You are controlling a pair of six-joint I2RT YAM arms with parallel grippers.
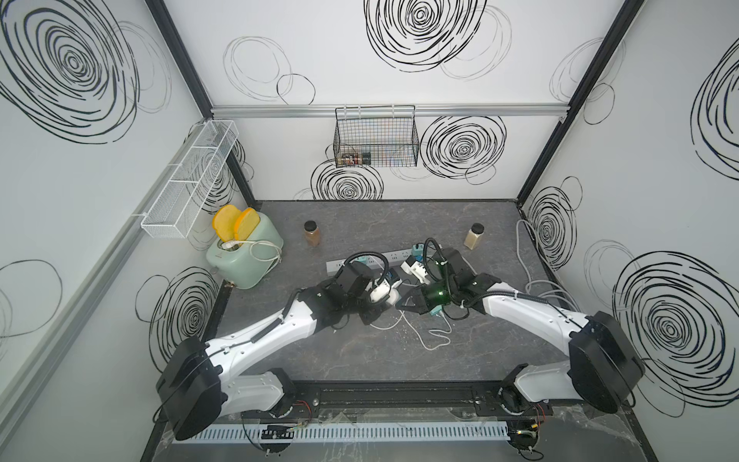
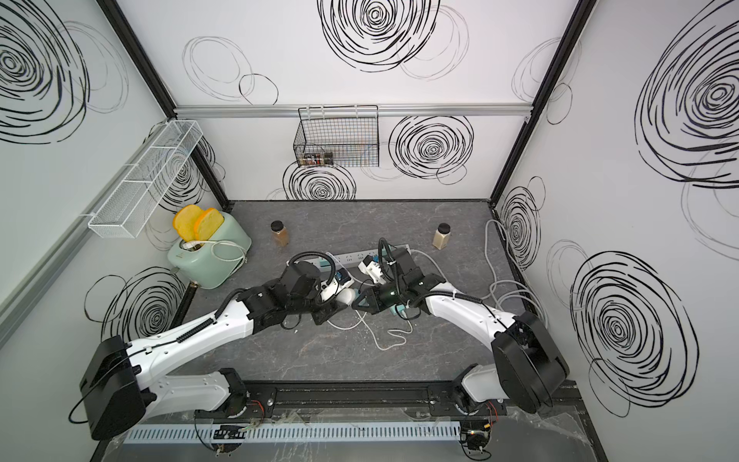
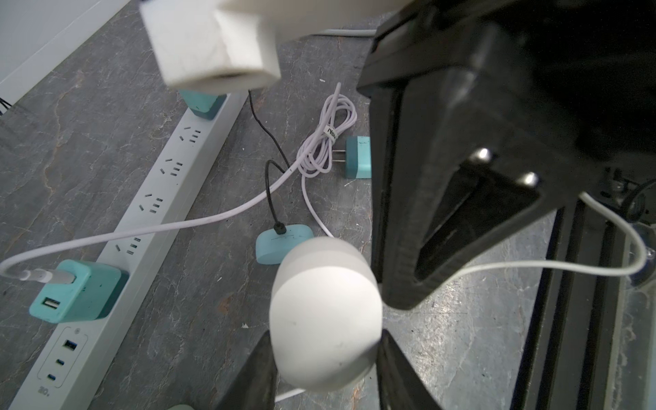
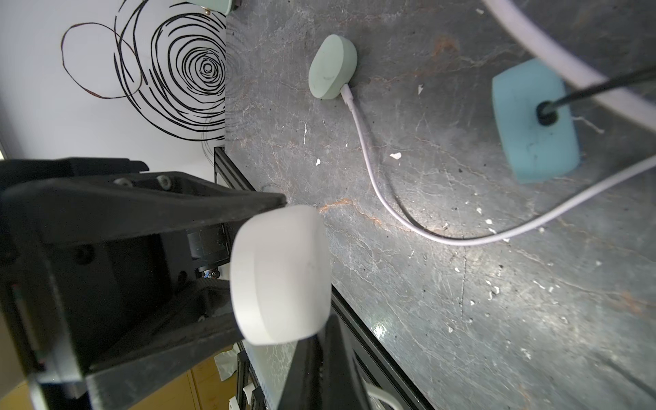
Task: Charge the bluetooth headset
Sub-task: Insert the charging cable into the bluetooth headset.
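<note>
The bluetooth headset is a white oval case (image 3: 324, 312), held a little above the grey table, and my left gripper (image 3: 324, 355) is shut on its sides. In both top views the case (image 1: 394, 297) (image 2: 346, 297) sits mid-table between the two arms. My right gripper (image 4: 324, 330) is shut, and its tip rests against the case (image 4: 280, 273). A thin white cable (image 3: 532, 264) runs in behind the tip of the right gripper (image 3: 397, 301), so the cable's end is hidden.
A white power strip (image 3: 170, 170) (image 1: 376, 260) carries teal chargers (image 3: 78, 294). A blue case on a black cable (image 3: 280, 245), a green case (image 4: 330, 67), a loose teal plug (image 3: 358, 158), a toaster (image 1: 246, 256) and two jars (image 1: 311, 234) (image 1: 474, 235) stand around.
</note>
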